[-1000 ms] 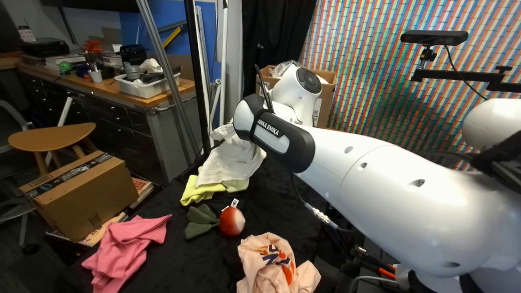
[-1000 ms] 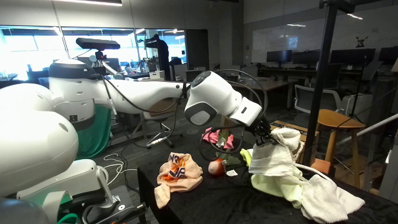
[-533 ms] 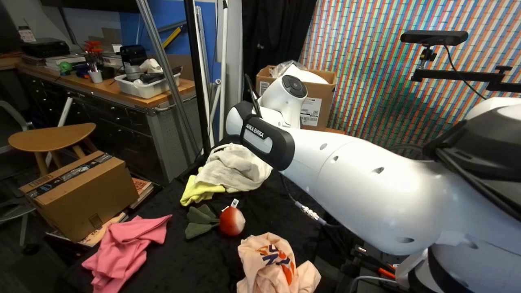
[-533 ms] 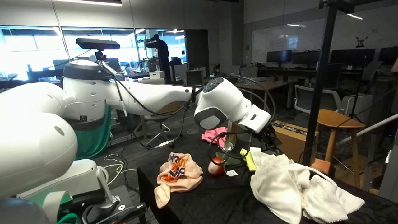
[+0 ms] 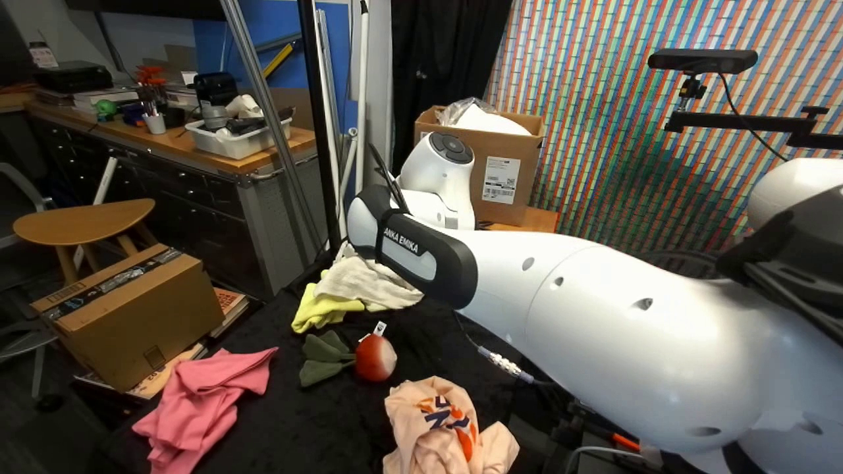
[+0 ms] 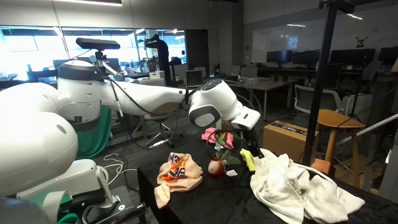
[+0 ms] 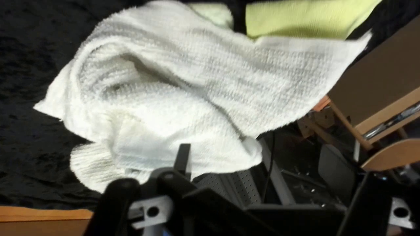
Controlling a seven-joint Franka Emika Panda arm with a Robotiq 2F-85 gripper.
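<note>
My gripper [image 6: 256, 151] stands open, fingers spread wide, with no cloth pinched between them. In the wrist view a dark finger [image 7: 183, 159] shows in front of the white towel [image 7: 157, 105]; whether it touches the fabric I cannot tell. That towel lies rumpled in a heap, beside the gripper in an exterior view [image 6: 276, 183] and partly behind the arm in an exterior view [image 5: 369, 283]. A bright yellow cloth [image 7: 295, 19] pokes out from its edge, and a pale green cloth [image 7: 215, 13] shows a small part.
A plush radish [image 5: 375, 357] with green leaves lies on the black-covered table [image 5: 316, 421]. A peach printed cloth [image 6: 178, 171] and a pink cloth [image 5: 211, 395] are also there. A black upright post [image 6: 317, 87] rises behind the towels, with a cardboard box [image 6: 287, 140] beyond.
One second ago the gripper held the white towel raised. It has let go, and the towel has dropped over the pale green cloth. The arm moved forward, then back and lower.
</note>
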